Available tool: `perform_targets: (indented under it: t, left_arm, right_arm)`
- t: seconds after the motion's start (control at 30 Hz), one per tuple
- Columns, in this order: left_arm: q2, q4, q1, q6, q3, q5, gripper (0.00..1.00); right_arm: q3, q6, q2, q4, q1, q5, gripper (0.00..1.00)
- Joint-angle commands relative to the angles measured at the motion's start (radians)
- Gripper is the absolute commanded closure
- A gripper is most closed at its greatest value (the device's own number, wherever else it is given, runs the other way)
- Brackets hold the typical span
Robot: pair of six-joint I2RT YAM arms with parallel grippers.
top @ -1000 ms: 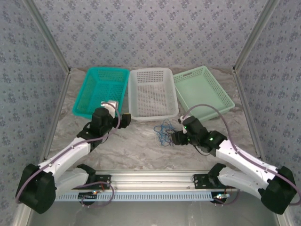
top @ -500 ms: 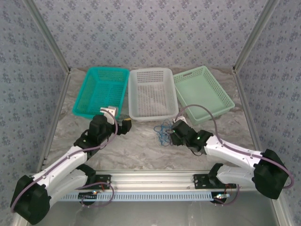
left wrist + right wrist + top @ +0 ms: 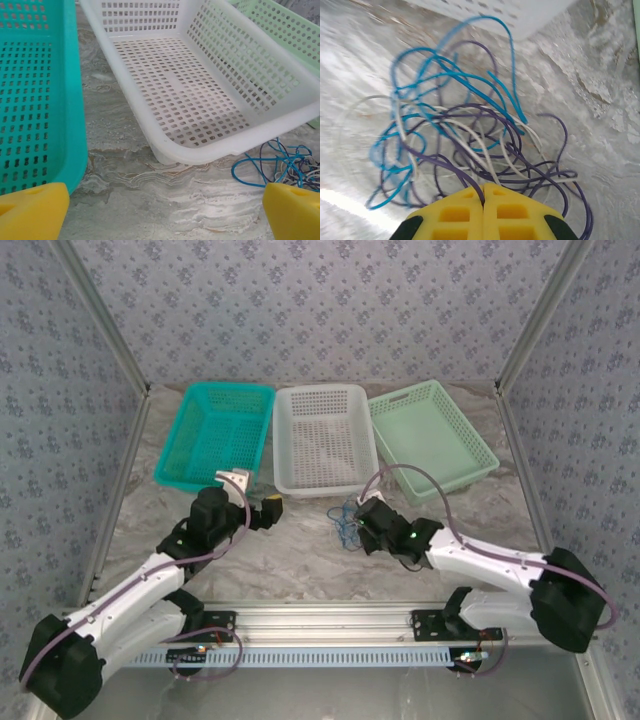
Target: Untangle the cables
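The cables (image 3: 465, 135) lie as a tangle of thin blue, purple and whitish wires on the marble table, just in front of the white basket (image 3: 322, 438). The same tangle (image 3: 347, 522) sits between the two arms in the top view and the tangle (image 3: 285, 165) appears at the right edge of the left wrist view. My right gripper (image 3: 484, 192) is shut on a purple wire and a whitish wire at the tangle's near edge. My left gripper (image 3: 165, 200) is open above bare table, its yellow fingertips (image 3: 32, 210) far apart, left of the tangle.
A teal basket (image 3: 215, 430) stands at the back left, the white basket in the middle and a light green basket (image 3: 432, 435) at the back right. Aluminium frame posts and patterned walls bound the table.
My right gripper has moved left onto the tangle and closed on wires. The left gripper has come away from the teal basket toward the table in front of the white one.
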Motion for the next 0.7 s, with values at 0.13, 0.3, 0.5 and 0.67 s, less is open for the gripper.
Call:
perform_targets:
  t: [0.13, 0.3, 0.5, 0.67]
  left_arm:
    - [-0.018, 0.057, -0.053, 0.047, 0.012, 0.087, 0.01]
    - [-0.009, 0.144, -0.156, 0.133, 0.0, 0.191, 0.01]
    - [0.003, 0.211, -0.237, 0.191, 0.009, 0.256, 0.01]
    - [0.067, 0.207, -0.281, 0.238, 0.066, 0.27, 0.01]
  right_arm:
    - [0.037, 0.026, -0.18, -0.108, 0.056, -0.105, 1.0]
    - [0.071, 0.018, -0.224, -0.08, 0.061, -0.186, 1.0]
    - [0.22, -0.032, -0.216, -0.136, 0.06, -0.265, 1.0]
    - [0.288, -0.044, -0.213, -0.159, 0.06, -0.315, 1.0]
